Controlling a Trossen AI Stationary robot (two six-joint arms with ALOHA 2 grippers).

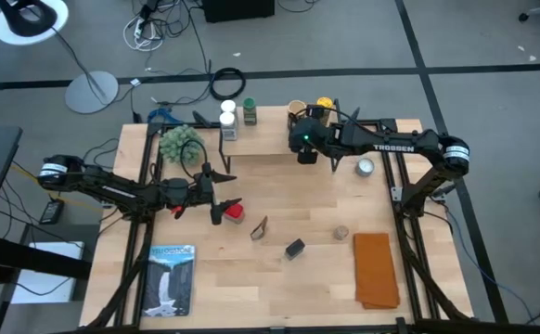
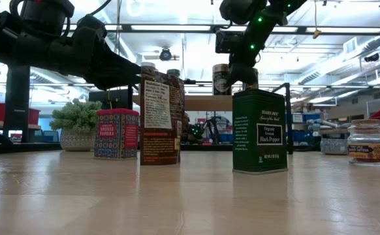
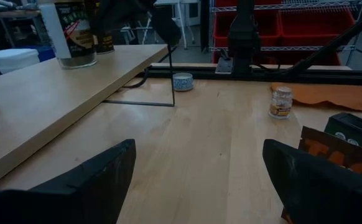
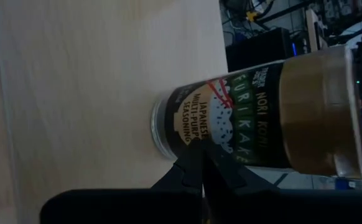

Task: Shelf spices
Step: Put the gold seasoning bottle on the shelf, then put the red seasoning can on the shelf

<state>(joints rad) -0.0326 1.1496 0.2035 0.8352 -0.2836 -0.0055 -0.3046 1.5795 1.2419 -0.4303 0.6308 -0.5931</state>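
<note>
1. The shelf (image 1: 279, 139) stands along the far edge of the tabletop (image 1: 289, 278). A white-capped jar (image 1: 227, 122) and a green-capped jar (image 1: 249, 113) stand at its left end, and the furikake jar (image 4: 255, 121) stands near its right end.
2. The right tool (image 1: 304, 148) hovers over the shelf just beside the furikake jar, its fingers pressed together on nothing. In the right wrist view the closed fingertips (image 4: 196, 171) lie right against the jar's label.
3. Risk there, as I judge it: any sideways drift of the closed tool would nudge the jar, tip it, or roll it off the shelf's back edge.
4. The left tool (image 1: 216, 197) hovers over the left part of the tabletop, spread wide and empty, with the red tin (image 1: 235, 211) just beside it.
5. Risk: one finger could clip the tin and push it away instead of straddling it. A tin caught off centre may twist out during the lift.
6. The brown pouch (image 2: 159, 116), black pepper tin (image 2: 260, 130) and small glass jar (image 2: 367, 141) remain mid-tabletop. A low sweep by either arm could topple the pouch, which looks the least stable.
7. The shelf's front edge is a further hazard: a held spice carried too low would strike it.
</note>
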